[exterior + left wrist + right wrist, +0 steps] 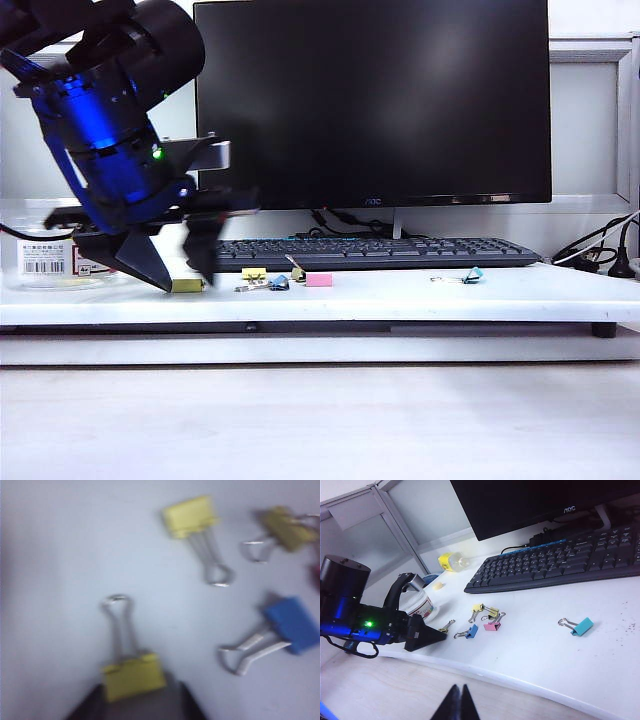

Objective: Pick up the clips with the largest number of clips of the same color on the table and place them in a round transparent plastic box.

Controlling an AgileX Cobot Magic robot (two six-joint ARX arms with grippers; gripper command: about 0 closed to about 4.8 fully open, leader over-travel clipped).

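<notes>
Three yellow clips lie on the white table. The nearest clip (187, 286) (132, 677) lies on the table between the fingers of my left gripper (186, 276), which point down at its two ends. Those jaws are apart and one finger is blurred. The other two yellow clips (254, 273) (297, 272) lie to its right, in front of the keyboard. The round transparent plastic box (45, 262) stands at the far left, behind the left arm. My right gripper (458, 702) is shut and empty, high over the wooden surface in front of the table edge.
A blue clip (279, 283), a pink clip (319, 280) and a teal clip (472, 275) also lie on the table. A black keyboard (400, 252) and a monitor (370, 100) stand behind them. Cables (600, 255) run at the far right.
</notes>
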